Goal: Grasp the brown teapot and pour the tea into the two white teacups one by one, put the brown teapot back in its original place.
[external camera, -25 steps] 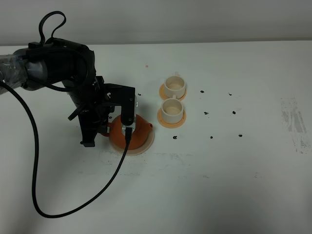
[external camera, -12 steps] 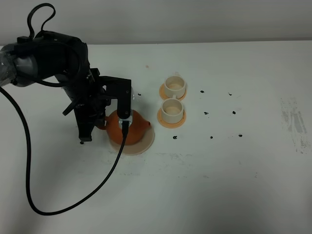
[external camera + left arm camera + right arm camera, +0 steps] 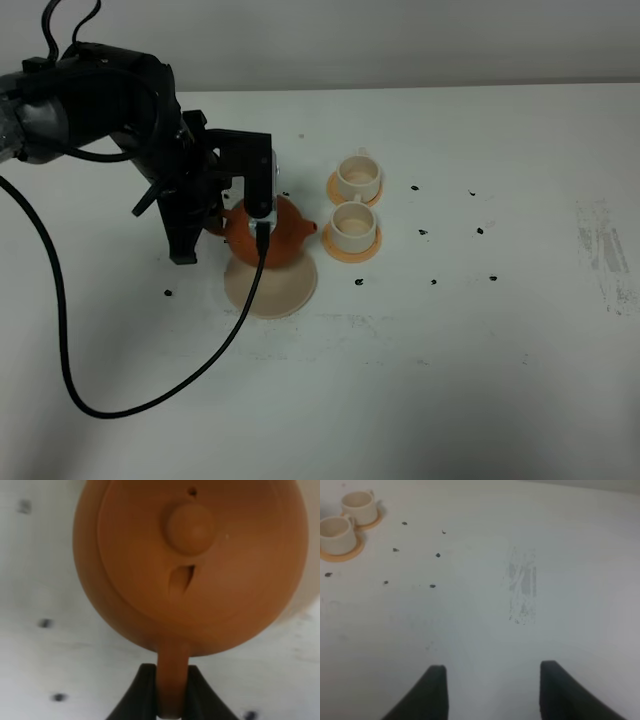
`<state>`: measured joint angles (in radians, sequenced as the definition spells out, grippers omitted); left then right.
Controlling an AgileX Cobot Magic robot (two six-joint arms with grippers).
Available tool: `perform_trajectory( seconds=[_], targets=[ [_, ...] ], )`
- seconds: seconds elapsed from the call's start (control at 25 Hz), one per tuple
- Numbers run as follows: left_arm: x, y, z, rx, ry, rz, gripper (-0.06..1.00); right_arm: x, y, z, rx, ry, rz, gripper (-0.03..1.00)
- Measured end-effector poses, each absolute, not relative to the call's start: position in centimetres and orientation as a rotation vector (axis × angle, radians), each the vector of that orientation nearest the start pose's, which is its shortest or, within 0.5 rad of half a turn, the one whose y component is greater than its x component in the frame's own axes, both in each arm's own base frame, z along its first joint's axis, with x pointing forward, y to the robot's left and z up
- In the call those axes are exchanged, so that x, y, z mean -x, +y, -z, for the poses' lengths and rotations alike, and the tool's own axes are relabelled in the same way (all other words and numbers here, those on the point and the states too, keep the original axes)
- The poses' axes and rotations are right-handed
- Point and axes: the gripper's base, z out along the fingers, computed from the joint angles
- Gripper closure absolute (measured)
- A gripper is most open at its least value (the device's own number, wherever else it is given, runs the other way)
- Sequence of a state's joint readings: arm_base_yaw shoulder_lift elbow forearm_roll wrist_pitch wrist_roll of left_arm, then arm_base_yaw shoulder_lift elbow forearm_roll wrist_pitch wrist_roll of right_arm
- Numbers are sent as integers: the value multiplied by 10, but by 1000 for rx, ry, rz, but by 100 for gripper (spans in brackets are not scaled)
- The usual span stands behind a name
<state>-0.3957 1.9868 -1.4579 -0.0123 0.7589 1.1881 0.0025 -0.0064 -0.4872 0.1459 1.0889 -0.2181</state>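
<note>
The brown teapot (image 3: 270, 232) hangs in the air above the far edge of the pale beige disc (image 3: 283, 288), spout pointing right toward the cups. My left gripper (image 3: 216, 226) is shut on its loop handle; the left wrist view shows the dark fingers (image 3: 142, 692) clamping the handle under the teapot (image 3: 200, 570) and its knobbed lid. Two white teacups stand on orange coasters to the right: the far one (image 3: 358, 176) and the near one (image 3: 352, 226). They also show in the right wrist view, far (image 3: 359, 506) and near (image 3: 336, 534). My right gripper (image 3: 492, 680) is open and empty over bare table.
A black cable (image 3: 70, 330) loops from the left arm across the table's left side. Small dark specks (image 3: 433, 281) dot the white table right of the cups. A grey scuff (image 3: 603, 250) marks the far right.
The left arm has lifted the teapot off the beige disc and carried it up and slightly toward the cups; the disc now lies uncovered. The right gripper's earlier state is not shown.
</note>
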Motion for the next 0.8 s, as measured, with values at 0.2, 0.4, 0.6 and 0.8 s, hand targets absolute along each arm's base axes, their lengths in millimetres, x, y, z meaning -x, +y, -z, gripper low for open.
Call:
perform_trajectory(
  seconds=[0.2, 0.4, 0.6, 0.8],
  targets=[
    [-402, -169, -208, 2509, -2492, 286, 86, 6, 12, -272, 237, 2057, -43, 56],
    [-414, -174, -203, 2541, -2465, 305, 86, 6, 12, -272, 237, 2057, -43, 56],
    [-417, -178, -195, 2589, -2398, 345, 86, 6, 12, -272, 237, 2057, -44, 56],
    [-419, -183, -197, 2668, -2332, 463, 86, 6, 12, -272, 237, 2057, -44, 56]
  ],
)
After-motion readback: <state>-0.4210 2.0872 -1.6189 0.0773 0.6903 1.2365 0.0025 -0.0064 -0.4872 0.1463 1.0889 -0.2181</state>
